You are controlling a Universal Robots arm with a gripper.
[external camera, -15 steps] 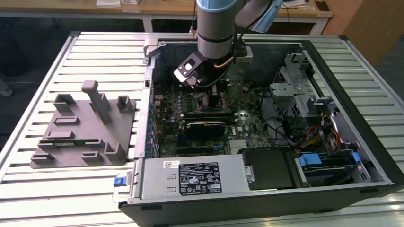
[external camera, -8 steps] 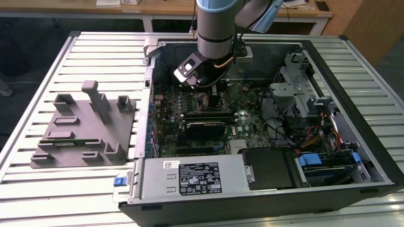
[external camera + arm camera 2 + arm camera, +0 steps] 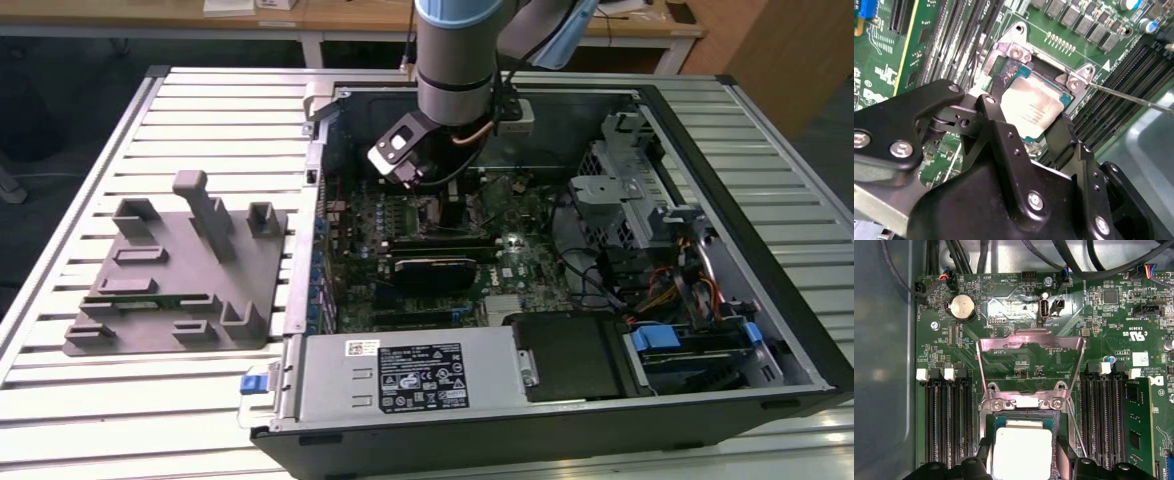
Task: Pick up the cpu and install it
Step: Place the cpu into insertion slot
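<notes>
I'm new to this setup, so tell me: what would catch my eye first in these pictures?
In the exterior view, a grey robot arm reaches into the open black computer case, with a grey plastic fixture tray beside it on the exterior view's left. In the second wrist view, the black gripper has its fingers on the shiny silver-grey square cpu, at the metal-framed socket of the green motherboard.

Print on the power supply's label [image 3: 424,380] was too small to read.
</notes>
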